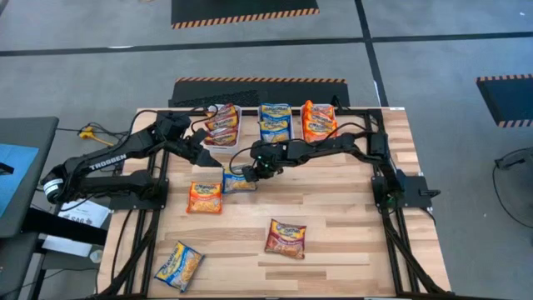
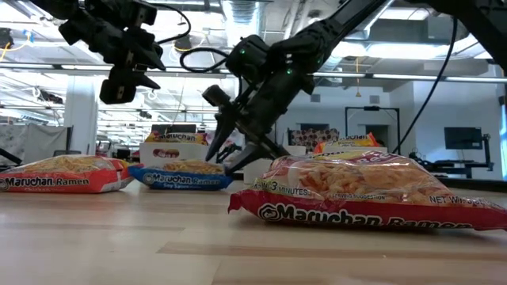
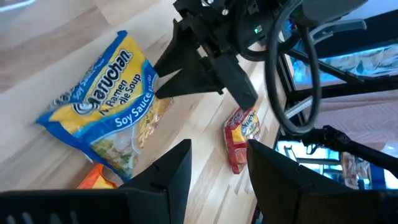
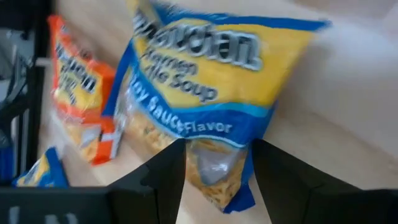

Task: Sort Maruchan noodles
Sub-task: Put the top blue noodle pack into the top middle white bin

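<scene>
A pale wooden table (image 1: 333, 242) is set on a grey floor with hazard-striped mats; an open office is seen behind it in the low view. A blue Maruchan soy sauce packet (image 1: 239, 182) lies near the table's middle, just below the right gripper (image 1: 258, 172). The right gripper is seen with fingers spread wide on either side of the packet's near end; no grip is shown. An orange packet (image 1: 205, 197) lies just beside the blue one. A dark red packet (image 1: 286, 237) and a second blue packet (image 1: 179, 265) lie well apart toward the front. Three white bins (image 1: 275, 123) at the far edge hold red, blue and orange packets respectively. The left gripper (image 1: 202, 153) hangs beside the red bin, jaws apart, holding nothing.
</scene>
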